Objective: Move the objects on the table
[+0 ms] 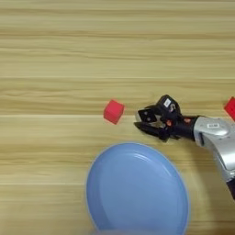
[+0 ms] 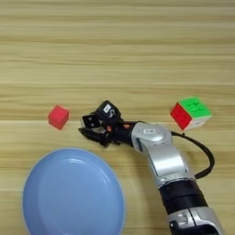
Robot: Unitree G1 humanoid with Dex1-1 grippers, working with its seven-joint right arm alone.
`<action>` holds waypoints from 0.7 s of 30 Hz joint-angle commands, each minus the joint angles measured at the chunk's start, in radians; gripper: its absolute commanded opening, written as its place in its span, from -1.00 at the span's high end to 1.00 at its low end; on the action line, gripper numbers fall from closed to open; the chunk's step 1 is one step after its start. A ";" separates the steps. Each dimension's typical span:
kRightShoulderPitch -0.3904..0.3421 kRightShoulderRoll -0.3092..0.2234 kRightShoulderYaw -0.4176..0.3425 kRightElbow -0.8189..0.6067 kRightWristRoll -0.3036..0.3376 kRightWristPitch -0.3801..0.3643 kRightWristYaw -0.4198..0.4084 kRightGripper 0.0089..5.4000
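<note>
A plain red cube sits on the wooden table left of centre. My right gripper hovers just right of it, a short gap apart, fingers spread and a small black block between them. The silver forearm comes in from the bottom right. A green-and-red puzzle cube rests on the table to the right of the arm; only its red corner shows at the left eye view's right edge.
A large round blue plate lies at the front, just below the gripper and red cube. A black cable loops off the arm's right side.
</note>
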 commanded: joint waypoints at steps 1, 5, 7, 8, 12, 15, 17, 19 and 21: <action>-0.052 -0.016 -0.027 -0.086 0.035 0.000 -0.009 -0.54; -0.066 -0.034 -0.077 -0.183 0.079 0.028 -0.014 -0.73; -0.071 -0.048 -0.097 -0.230 0.095 0.044 -0.014 -0.83; -0.071 -0.055 -0.106 -0.249 0.102 0.053 -0.012 -0.85; -0.066 -0.118 -0.164 -0.303 0.140 0.077 0.017 -0.97; -0.053 -0.189 -0.205 -0.295 0.153 0.061 0.060 -0.97; -0.040 -0.226 -0.227 -0.273 0.159 0.041 0.088 -0.97; -0.022 -0.260 -0.249 -0.237 0.171 0.007 0.134 -0.97; 0.012 -0.309 -0.265 -0.191 0.185 -0.054 0.219 -0.97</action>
